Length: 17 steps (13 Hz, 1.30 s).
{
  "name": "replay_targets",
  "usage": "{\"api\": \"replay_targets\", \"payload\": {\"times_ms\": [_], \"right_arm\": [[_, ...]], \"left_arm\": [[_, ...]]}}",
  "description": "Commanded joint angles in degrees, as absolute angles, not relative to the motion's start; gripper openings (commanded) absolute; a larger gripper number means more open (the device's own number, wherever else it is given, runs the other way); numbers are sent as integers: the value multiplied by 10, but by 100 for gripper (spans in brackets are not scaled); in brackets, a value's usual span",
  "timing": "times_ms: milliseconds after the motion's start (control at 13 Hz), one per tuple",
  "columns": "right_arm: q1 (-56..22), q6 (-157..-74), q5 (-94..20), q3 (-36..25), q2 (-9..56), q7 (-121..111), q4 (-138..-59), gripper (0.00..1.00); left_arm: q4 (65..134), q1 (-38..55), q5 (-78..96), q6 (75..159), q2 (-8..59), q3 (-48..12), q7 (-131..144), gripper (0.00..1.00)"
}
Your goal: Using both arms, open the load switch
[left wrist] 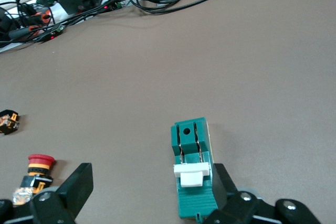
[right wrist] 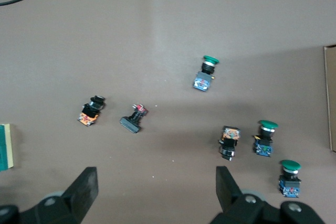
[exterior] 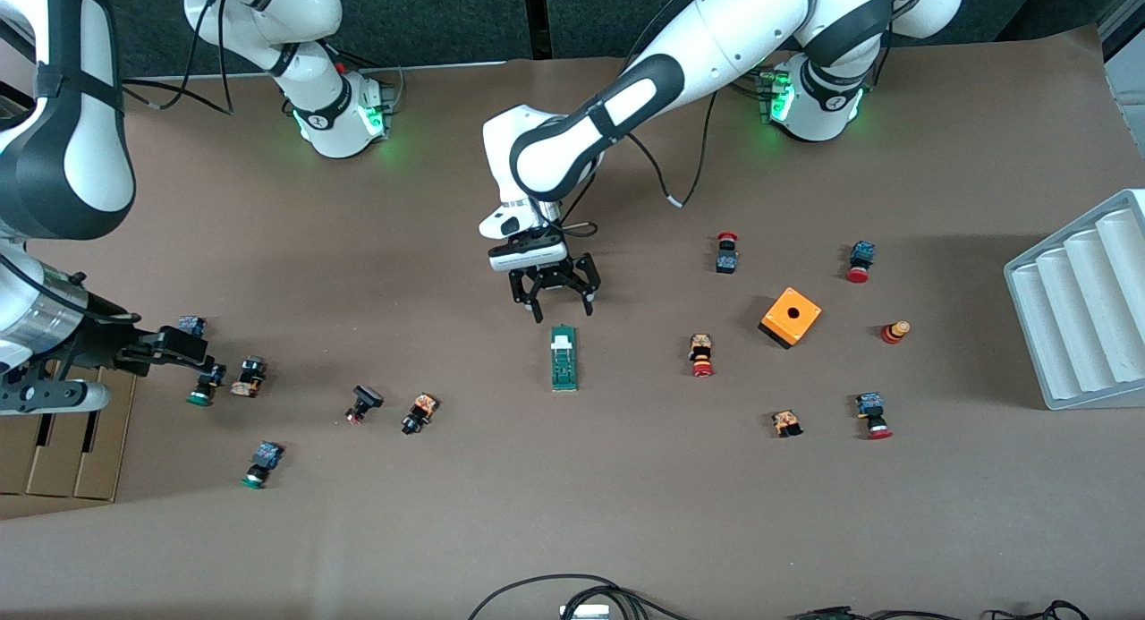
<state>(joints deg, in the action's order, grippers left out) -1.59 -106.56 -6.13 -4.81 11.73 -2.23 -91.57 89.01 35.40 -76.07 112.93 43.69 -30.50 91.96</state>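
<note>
Left claw [exterior: 564, 314] hangs wide open, empty, over the white-slider end of the load switch [exterior: 564, 359], which lies flat mid-table. Right claw [exterior: 192, 356] waits open and empty over push buttons toward the right arm's end. Judgement: switch ungrasped, unopened; gripping and sliding remain.

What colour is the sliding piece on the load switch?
White, set on the green load switch; the left wrist view shows it best.
</note>
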Motion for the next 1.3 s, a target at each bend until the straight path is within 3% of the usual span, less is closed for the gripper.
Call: {"api": "replay_targets", "payload": {"times_ms": [0, 921, 1228], "right_arm": [[2, -1064, -49, -35, 88, -12, -944, 100], [0, -967, -16, -38, 62, -9, -907, 100], [3, -969, -17, -42, 64, -10, -898, 100]], "left_arm": [[900, 337, -703, 1142, 399, -306, 830, 100], [867, 226, -395, 1150, 291, -308, 347, 100], [866, 175, -300, 1141, 248, -308, 275, 100]]}}
